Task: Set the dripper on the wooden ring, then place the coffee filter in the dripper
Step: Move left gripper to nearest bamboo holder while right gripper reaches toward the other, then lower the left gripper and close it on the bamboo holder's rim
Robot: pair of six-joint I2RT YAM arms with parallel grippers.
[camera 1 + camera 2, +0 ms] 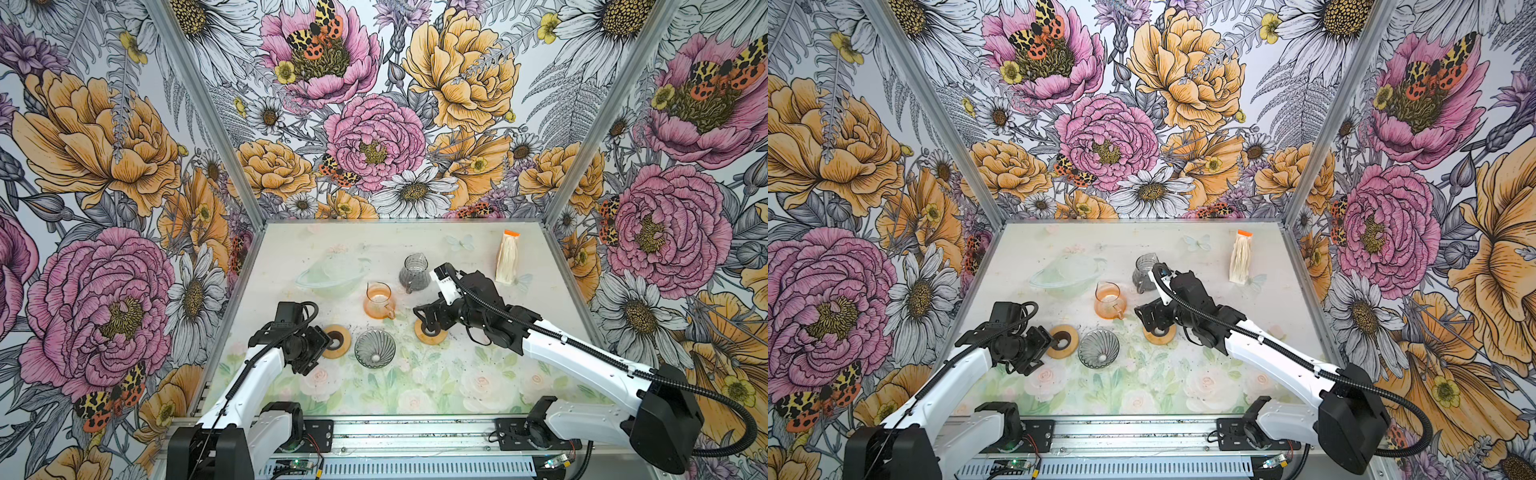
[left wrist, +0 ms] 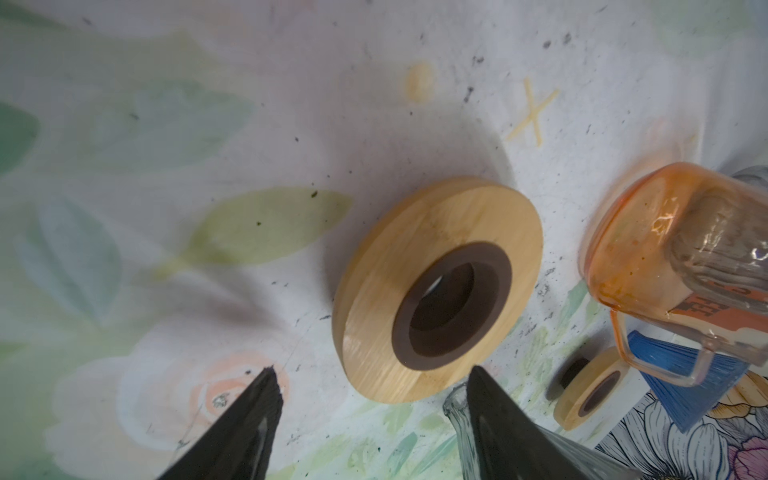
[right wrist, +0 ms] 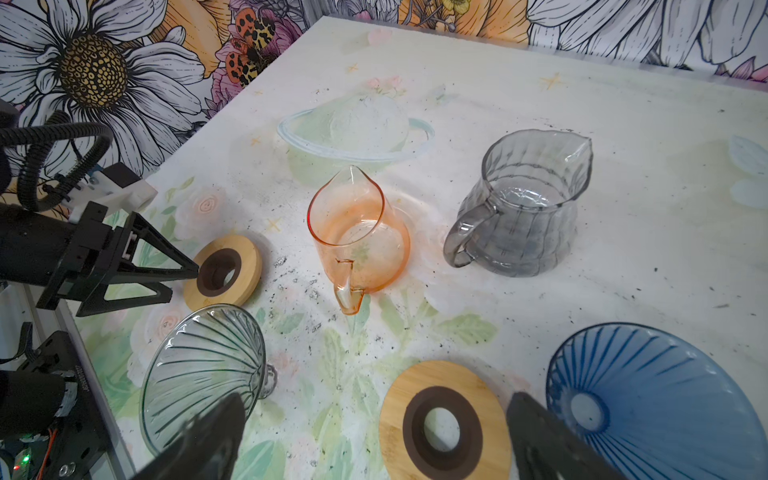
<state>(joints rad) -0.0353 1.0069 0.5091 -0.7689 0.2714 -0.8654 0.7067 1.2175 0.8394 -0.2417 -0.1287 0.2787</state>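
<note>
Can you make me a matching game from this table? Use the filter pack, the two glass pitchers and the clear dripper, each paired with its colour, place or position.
Things:
1. filter pack
2. nearer pitcher
3. farther pitcher
4. clear dripper

Descriptions:
A. smoky grey, upright
B. in front of the orange pitcher
C. far right, near the back
D. orange-tinted, upright

Pairs: 1-C, 2-D, 3-A, 4-B
</note>
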